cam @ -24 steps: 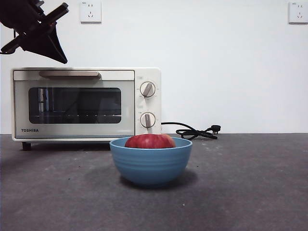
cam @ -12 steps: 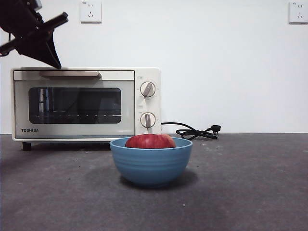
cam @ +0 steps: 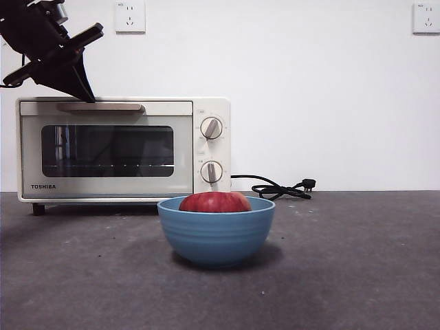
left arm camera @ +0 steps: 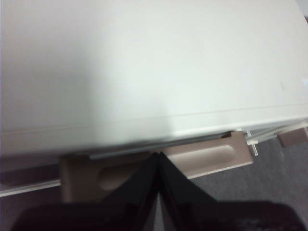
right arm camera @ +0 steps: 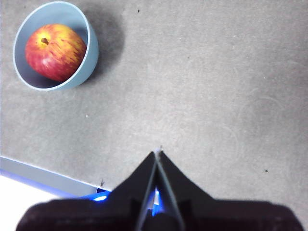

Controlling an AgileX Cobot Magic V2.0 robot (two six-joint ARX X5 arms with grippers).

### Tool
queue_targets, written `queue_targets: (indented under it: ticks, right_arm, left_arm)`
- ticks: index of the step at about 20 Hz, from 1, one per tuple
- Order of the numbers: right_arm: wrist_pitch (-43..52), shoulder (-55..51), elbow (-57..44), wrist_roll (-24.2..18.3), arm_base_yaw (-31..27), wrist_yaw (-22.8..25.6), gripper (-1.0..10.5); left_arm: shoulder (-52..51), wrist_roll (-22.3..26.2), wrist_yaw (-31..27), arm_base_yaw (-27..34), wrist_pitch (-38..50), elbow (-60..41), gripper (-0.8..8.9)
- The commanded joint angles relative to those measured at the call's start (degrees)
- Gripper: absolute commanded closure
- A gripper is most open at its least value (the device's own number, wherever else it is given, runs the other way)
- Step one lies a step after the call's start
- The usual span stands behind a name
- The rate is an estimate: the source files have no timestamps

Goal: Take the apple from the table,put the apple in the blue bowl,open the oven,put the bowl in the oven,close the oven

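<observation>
The red apple (cam: 214, 201) lies inside the blue bowl (cam: 216, 237) on the dark grey table (cam: 344, 275); the right wrist view shows the apple (right arm camera: 55, 52) in the bowl (right arm camera: 90, 53) from above. Behind stands the cream oven (cam: 124, 149), its door closed. My left gripper (cam: 88, 97) is shut, its tip just above the beige handle (cam: 100, 106) at the oven's top front edge; the left wrist view shows the shut gripper (left arm camera: 157, 155) over the handle (left arm camera: 207, 158). My right gripper (right arm camera: 157, 153) is shut and empty, high over bare table, away from the bowl.
A black cord with plug (cam: 282, 188) lies on the table right of the oven. Two knobs (cam: 211, 128) sit on the oven's right panel. Two wall sockets (cam: 129, 16) are on the white wall. The table's edge (right arm camera: 43, 175) shows in the right wrist view.
My left gripper dipped toward the oven's top left, then shifted slightly right, its tip now just over the handle. Bowl, apple and oven have not moved.
</observation>
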Motion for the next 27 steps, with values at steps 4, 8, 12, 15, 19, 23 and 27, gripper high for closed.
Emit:
queue_targets:
  ticks: [4,8,12,15,19,23,27]
  right_arm:
    - [0.5,0.0,-0.3,0.4,0.0,0.0,9.5]
    - [0.5,0.0,-0.3,0.4,0.0,0.0,9.5]
    - [0.5,0.0,-0.3,0.4,0.0,0.0,9.5]
    - [0.5,0.0,-0.3,0.4,0.0,0.0,9.5]
    - [0.3,0.0,-0.3,0.3,0.0,0.0,9.5]
    - [0.3,0.0,-0.3,0.4,0.0,0.0,9.5]
    - [0.3,0.0,-0.3,0.3,0.0,0.0,9.5]
  left_arm:
    - [3.0,2.6,-2.4,-0.7,-8.4,-2.4,8.19]
    - [3.0,3.1,-2.7,-0.8,-9.8,-2.4,8.19]
    - [2.9,4.6,-3.2,-1.1,-12.0,-2.4,8.19]
    - [2.8,5.0,-5.4,-1.6,-13.3,-2.6,8.19]
    - [2.4,5.4,-5.5,-2.3,-13.5,-2.6,8.19]
    - [1.8,5.4,-5.6,-3.1,-13.8,-2.6,8.19]
    - [1.4,5.4,-8.0,-4.2,-13.8,-3.5,8.19]
